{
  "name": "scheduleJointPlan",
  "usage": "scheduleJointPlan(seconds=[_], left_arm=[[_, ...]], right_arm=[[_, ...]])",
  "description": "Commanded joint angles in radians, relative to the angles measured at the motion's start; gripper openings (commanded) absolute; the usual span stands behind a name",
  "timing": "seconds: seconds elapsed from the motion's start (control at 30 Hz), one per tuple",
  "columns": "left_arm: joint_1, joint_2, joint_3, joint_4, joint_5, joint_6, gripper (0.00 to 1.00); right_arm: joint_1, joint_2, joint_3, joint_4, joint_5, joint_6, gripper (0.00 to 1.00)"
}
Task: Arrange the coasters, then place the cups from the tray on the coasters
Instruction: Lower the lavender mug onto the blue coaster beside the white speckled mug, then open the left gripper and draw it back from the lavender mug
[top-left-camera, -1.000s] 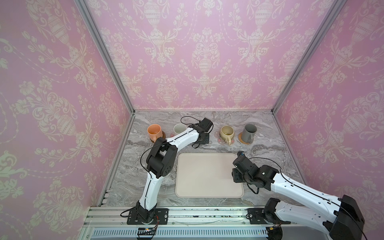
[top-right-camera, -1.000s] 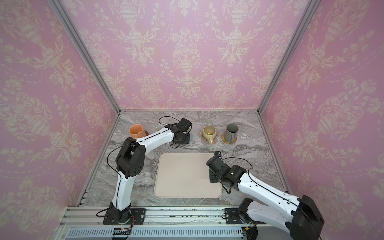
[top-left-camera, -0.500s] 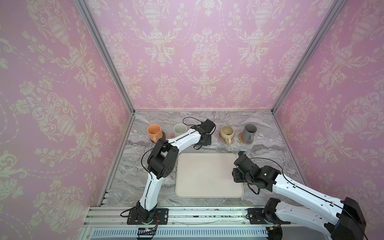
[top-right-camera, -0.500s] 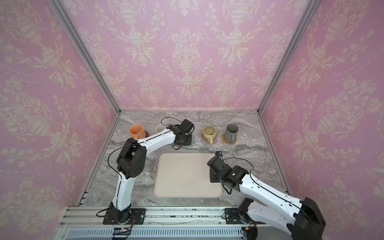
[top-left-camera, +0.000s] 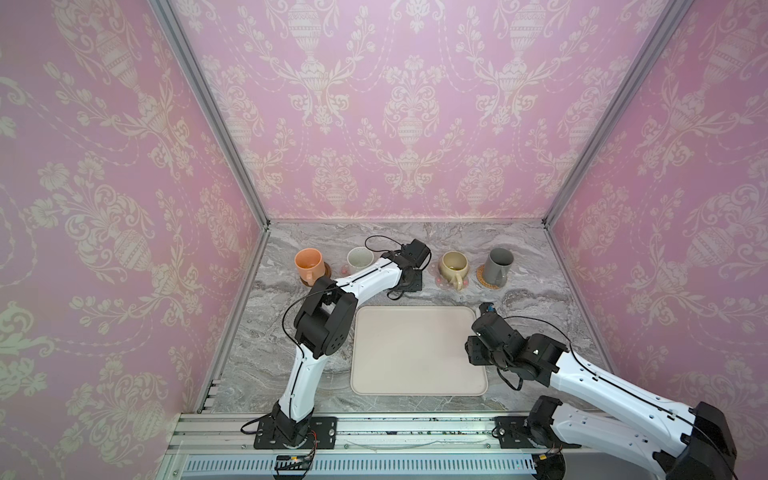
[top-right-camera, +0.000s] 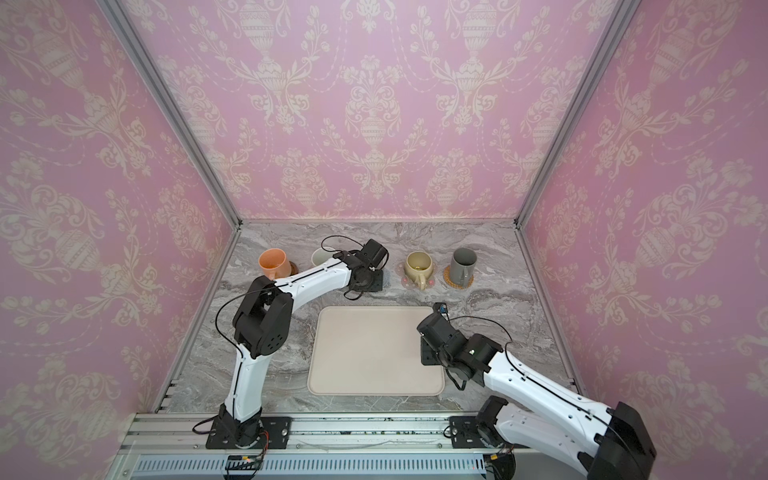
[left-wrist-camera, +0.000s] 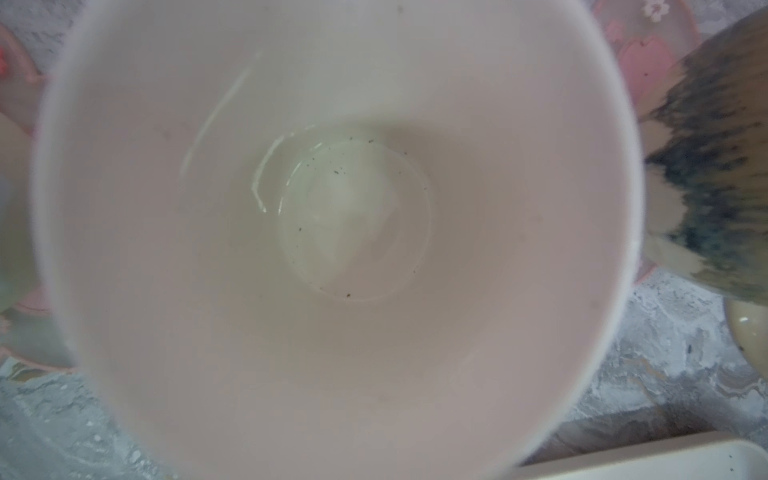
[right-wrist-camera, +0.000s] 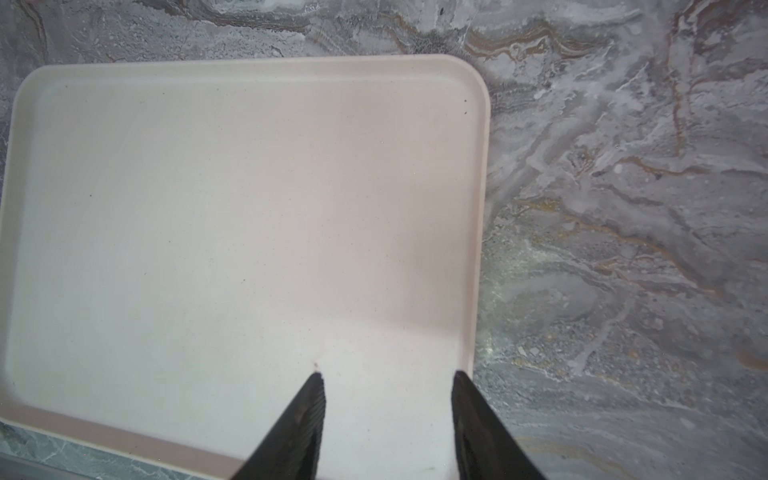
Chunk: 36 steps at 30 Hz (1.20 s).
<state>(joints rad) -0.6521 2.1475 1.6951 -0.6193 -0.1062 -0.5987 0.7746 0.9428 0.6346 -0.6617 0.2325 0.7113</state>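
1. Ceramic, glossy white inside: the lavender mug (left-wrist-camera: 332, 228) fills the left wrist view. It is in the back row, between the speckled white mug (top-left-camera: 360, 257) and the beige mug (top-left-camera: 454, 264).
2. It is probably stiff, slippery and breakable; hold the rim wall or the handle.
3. The left gripper (top-left-camera: 409, 279) is over it; gripping or released, I cannot tell.
4. The right gripper (right-wrist-camera: 386, 399) hangs with jaws apart, empty, over the tray (right-wrist-camera: 208, 208).

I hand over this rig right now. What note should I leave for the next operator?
Left gripper: at the back row, over the fifth cup; jaws hidden, grip unclear.
Right gripper: open, empty, over the tray.
Done: tray is bare; orange cup, white cup, beige cup, grey cup stand on coasters.
Left: check that the fifth cup sits on its coaster, hidden now; then withdraw.
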Motion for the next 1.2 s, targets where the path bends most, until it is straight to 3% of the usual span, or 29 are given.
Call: scheduleJointPlan(seconds=[0.0, 0.3, 0.6, 1.17], left_arm=[[-0.007, -0.055, -0.022, -0.01, 0.017, -0.024, 0.32], [-0.007, -0.119, -0.071, 0.016, 0.018, -0.024, 0.36], [-0.007, -0.268, -0.214, 0.034, -0.013, 0.005, 0.37], [0.011, -0.632, -0.514, 0.002, -0.199, 0.194, 0.4]], right_arm=[[-0.003, -0.018, -0.018, -0.018, 0.006, 0.02, 0.52], [-0.003, -0.007, -0.009, -0.017, 0.013, 0.014, 0.53], [-0.005, 0.017, 0.026, -0.022, 0.04, -0.027, 0.55], [-0.061, 0.16, 0.163, 0.005, 0.09, -0.198, 0.59]])
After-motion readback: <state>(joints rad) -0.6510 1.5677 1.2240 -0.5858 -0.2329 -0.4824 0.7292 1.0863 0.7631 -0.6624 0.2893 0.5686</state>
